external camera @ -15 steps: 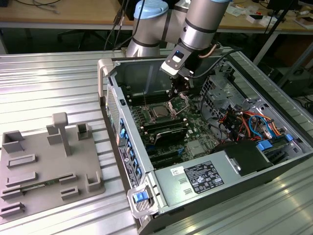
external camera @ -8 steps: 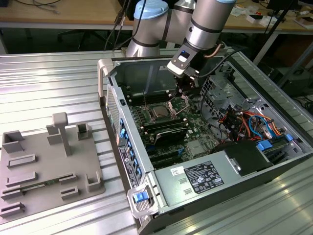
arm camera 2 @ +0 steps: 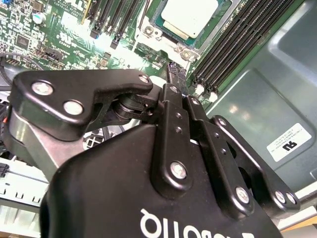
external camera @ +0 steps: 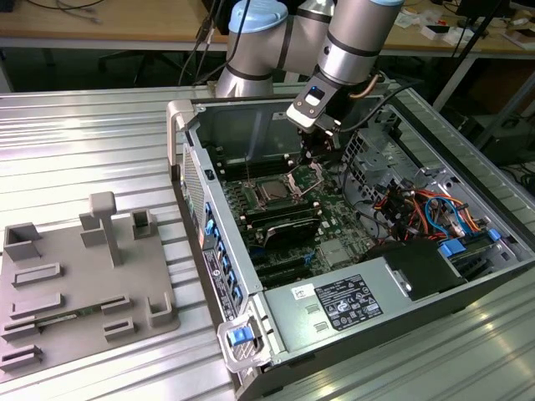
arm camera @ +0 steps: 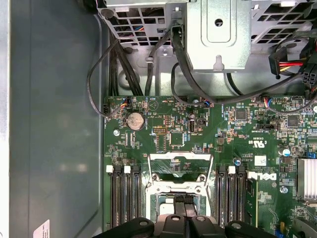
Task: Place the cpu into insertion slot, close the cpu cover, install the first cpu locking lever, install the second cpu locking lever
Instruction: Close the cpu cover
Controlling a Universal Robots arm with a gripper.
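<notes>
Silver-topped, the cpu [external camera: 272,191] lies flat in the insertion slot [external camera: 256,195] in the exterior view. The slot is set in the green board inside the open computer case [external camera: 191,159], which rests on a ribbed metal desk [external camera: 84,134]. Just to the exterior view's right of the slot, the cpu cover [external camera: 306,176] stands tilted up on its hinge and is not laid over the chip. The gripper [external camera: 309,160] hangs from the arm right above that raised cover. A labelled power-supply box [external camera: 344,305] lies at the near end of the case. A grey fixture plate [external camera: 50,317] sits on the desk, well apart to the exterior view's left.

In the second wrist view the black fingers [arm camera 2: 173,116] taper to a point, pressed together with no gap and nothing visible between them. The gripper [arm camera 2: 172,69] ends over the green board, near the slot's metal edge. Past the tips sits the cpu [arm camera 2: 190,16], seated, with long black memory slots [arm camera 2: 233,44] beside it.

In the first wrist view the fingers [arm camera: 179,212] again lie side by side, touching — poised over the socket. The cpu cover [arm camera: 181,156] shows as a thin metal frame with the board visible through its hollow middle, between two banks of memory slots [arm camera: 124,193]. Past the cover are a round coin cell [arm camera: 134,120] and black cables [arm camera: 116,64].
</notes>
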